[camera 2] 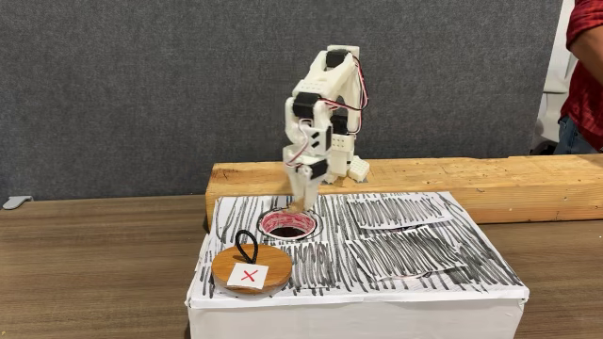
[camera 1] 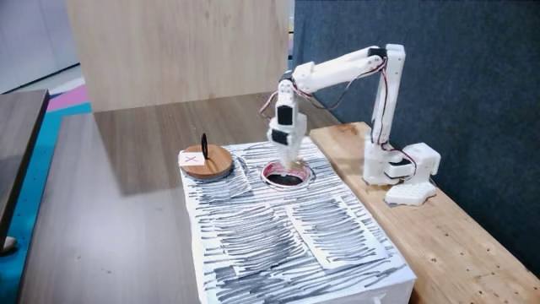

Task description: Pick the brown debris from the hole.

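While the arm bends steeply down, its gripper (camera 2: 301,202) hangs just above the hole (camera 1: 285,176); the jaws are shut, debris unseen.

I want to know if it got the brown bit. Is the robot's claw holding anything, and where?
It cannot be told. The gripper reaches down to the hole, but its tips are too small and blurred to show any brown lump between them.

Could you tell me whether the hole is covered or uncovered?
Uncovered: the wooden disc lies beside the hole, whose dark opening shows.
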